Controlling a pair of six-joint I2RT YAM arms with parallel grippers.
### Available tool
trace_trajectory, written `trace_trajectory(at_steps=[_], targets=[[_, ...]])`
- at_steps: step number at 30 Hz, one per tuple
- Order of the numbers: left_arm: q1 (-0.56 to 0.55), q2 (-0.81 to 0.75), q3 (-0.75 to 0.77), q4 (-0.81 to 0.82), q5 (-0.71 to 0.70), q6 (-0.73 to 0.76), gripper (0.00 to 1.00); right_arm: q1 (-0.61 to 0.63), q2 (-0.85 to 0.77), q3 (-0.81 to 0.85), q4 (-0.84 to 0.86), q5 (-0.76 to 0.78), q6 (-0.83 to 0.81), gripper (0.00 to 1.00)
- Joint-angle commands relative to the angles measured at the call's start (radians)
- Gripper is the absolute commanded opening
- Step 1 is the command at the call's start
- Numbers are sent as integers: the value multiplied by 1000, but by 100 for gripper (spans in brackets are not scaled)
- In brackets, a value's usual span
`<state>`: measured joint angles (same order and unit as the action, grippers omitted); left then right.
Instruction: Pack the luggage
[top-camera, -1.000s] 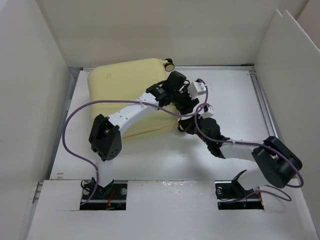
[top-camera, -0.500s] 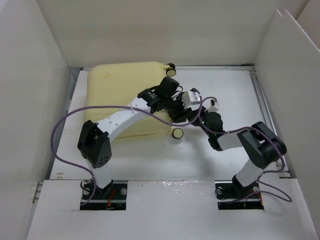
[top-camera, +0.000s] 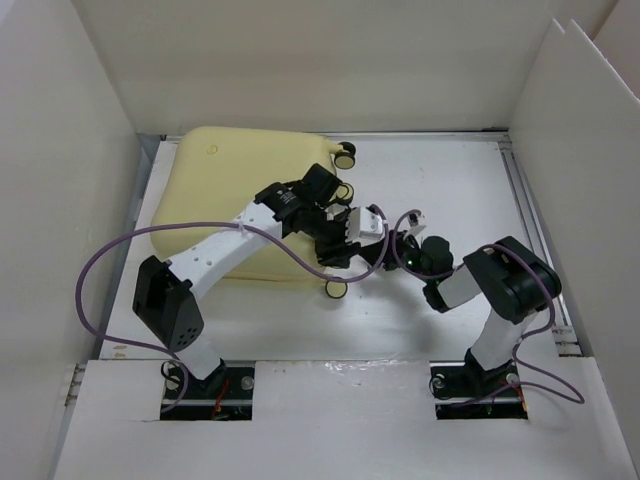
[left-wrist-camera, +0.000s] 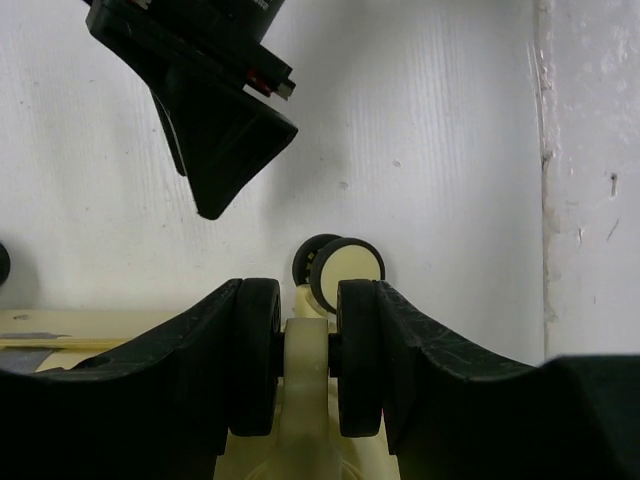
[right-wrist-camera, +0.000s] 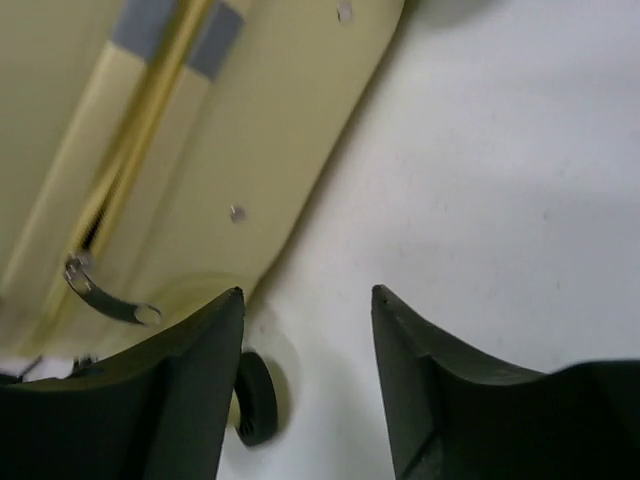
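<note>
My left gripper (left-wrist-camera: 306, 340) is grasping a luggage (top-camera: 240, 190) caster (left-wrist-camera: 258, 360); right gripper (right-wrist-camera: 307, 293) released, holding nothing. Caster may swivel free, and the shell would slide across the bench (top-camera: 450, 180).

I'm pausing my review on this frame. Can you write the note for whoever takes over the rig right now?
Left gripper: shut on a wheel of the luggage, on the side facing the right arm.
Right gripper: open, empty, low over the table beside the zipper pull.
The luggage lies flat, shell closed, far left on the table.
Done: nothing loose shows outside the case.
Left: confirm the zip is fully run, which these views do not show, then release the wheel.
</note>
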<state>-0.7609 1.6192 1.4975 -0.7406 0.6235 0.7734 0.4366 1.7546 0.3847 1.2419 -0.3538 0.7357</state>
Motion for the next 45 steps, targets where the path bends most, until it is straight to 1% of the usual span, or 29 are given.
trace_trajectory(at_steps=[1,4,5,7,8,12,13,16,18,22,24,27,28,29,30,32,36,39,40,42,45], targets=[[14,-119,-6,-130,67,140,0,-25,23,-13,315,-293,-87,61],[14,-128,-6,-213,99,266,0,-9,32,-23,361,-356,-137,62],[14,-128,-6,-226,99,282,0,14,32,-32,404,-356,-147,62],[14,-128,-6,-241,122,293,0,36,3,-23,386,-356,-186,63],[14,-128,3,-256,122,317,0,62,-12,-11,355,-356,-208,63],[23,-128,24,-289,163,357,0,140,-87,103,95,-329,-361,63],[34,-128,24,-289,174,366,0,140,-87,117,85,-318,-392,63],[34,-139,24,-289,194,366,0,149,-43,170,123,-379,-378,63],[34,-139,24,-279,203,366,0,158,-24,195,114,-439,-369,63],[34,-130,44,-279,203,348,0,191,-14,177,116,-458,-369,60],[34,-130,44,-279,203,348,0,200,-14,140,129,-430,-369,59],[34,-130,44,-258,203,330,0,223,-4,131,129,-398,-369,53],[34,-130,44,-258,203,329,0,223,-4,131,129,-375,-369,53],[34,-130,44,-258,203,329,0,249,-4,131,129,-360,-369,53],[34,-130,44,-258,203,319,0,258,5,131,129,-340,-381,50],[34,-120,53,-249,203,319,0,273,16,131,129,-274,-381,48],[34,-111,64,-249,203,308,0,306,39,131,168,-156,-391,48],[34,-111,64,-249,203,299,0,306,39,131,188,-76,-391,41],[34,-111,64,-249,203,299,0,306,39,131,197,-76,-391,37],[34,-111,64,-249,203,299,0,306,39,131,197,-66,-391,34],[34,-111,64,-240,203,290,0,306,19,131,197,-30,-391,34]])
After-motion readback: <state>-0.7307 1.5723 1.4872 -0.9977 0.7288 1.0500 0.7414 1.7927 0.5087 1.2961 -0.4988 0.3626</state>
